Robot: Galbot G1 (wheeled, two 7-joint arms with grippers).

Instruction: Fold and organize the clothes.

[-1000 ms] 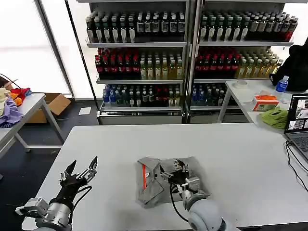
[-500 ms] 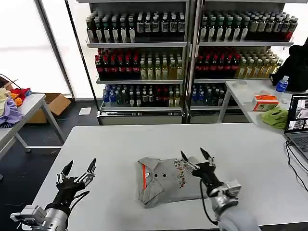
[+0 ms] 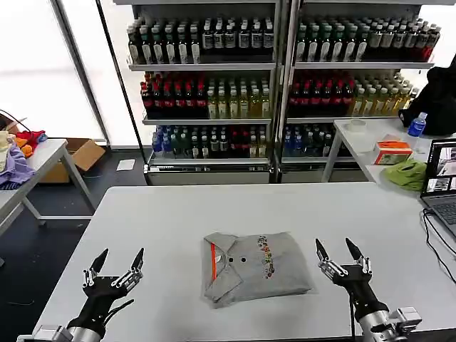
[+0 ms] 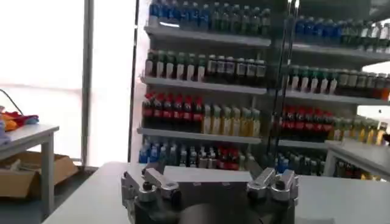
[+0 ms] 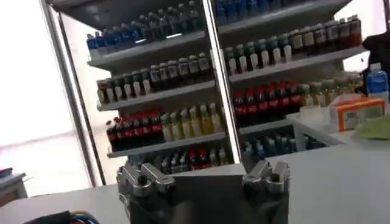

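A grey polo [image 3: 254,266] lies folded into a flat rectangle at the middle of the white table [image 3: 178,214], in the head view. Its collar with orange lining [image 3: 214,261] faces left, with dark buttons and a small multicoloured print beside it. My right gripper [image 3: 341,251] stands open just right of the polo, clear of it, fingertips pointing up and away. My left gripper [image 3: 117,258] is open too, near the table's front left, well apart from the garment. The wrist views show each gripper, left [image 4: 209,181] and right [image 5: 204,175], with its jaws spread and nothing between them.
Shelves of bottled drinks [image 3: 271,78] stand behind the table. A side table at right carries a lime-green cloth [image 3: 407,173], an orange box [image 3: 392,152] and a laptop [image 3: 441,184]. Another table at left holds coloured fabrics [image 3: 14,153]. A cardboard box [image 3: 80,153] sits on the floor.
My right gripper let go of the polo and drew back to the right and toward me. The polo now lies flat and folded. My left gripper shifted slightly nearer.
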